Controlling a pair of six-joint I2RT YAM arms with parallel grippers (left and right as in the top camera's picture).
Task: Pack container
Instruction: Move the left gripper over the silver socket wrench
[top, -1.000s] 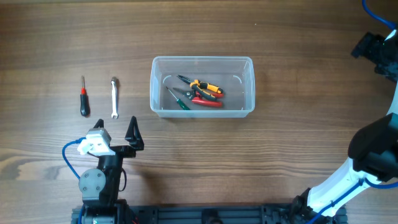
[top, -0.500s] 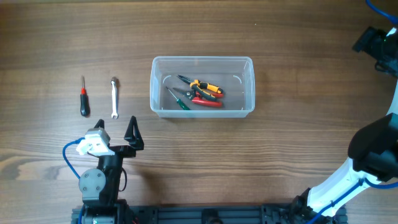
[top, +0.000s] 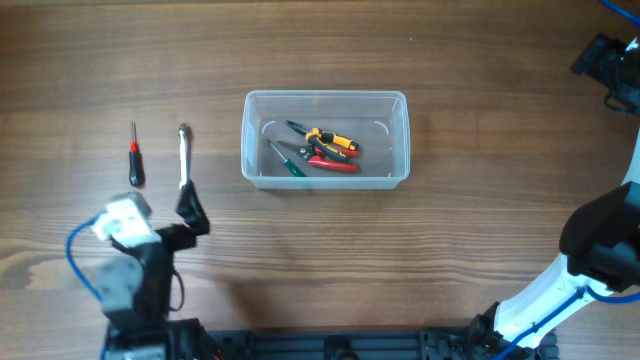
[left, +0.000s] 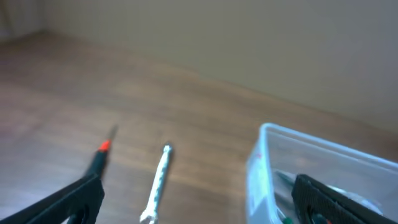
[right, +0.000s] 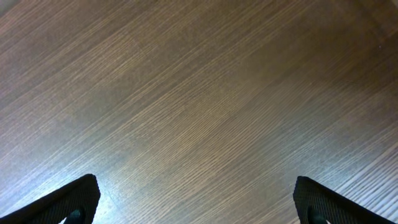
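Nearest the base, at about 8 o'clock on the bench (top: 450, 250), the left pincer (top: 160, 203) has swung left and forward since a second ago. Its jaws stand wide and hold nothing. One dark finger now overlaps the near end of the wrench (top: 184, 150). The black screwdriver (top: 135, 158) lies just beside it at 9 o'clock. This reads as lining up for the wrench, with both tools yet to be packed.

Further in, just toward 12 o'clock of centre, the container (top: 325, 182) has not shifted. It holds orange pliers (top: 332, 140), a green-handled screwdriver (top: 288, 161) and a red-handled tool.

Farthest, at 2 o'clock, the right pincer (right: 196, 186) has drifted outward, wide and empty.

The left wrist view shows the wrench centred between the jaws, though the overhead view hides its near end under a finger. Only the overhead view shows the container's contents clearly.
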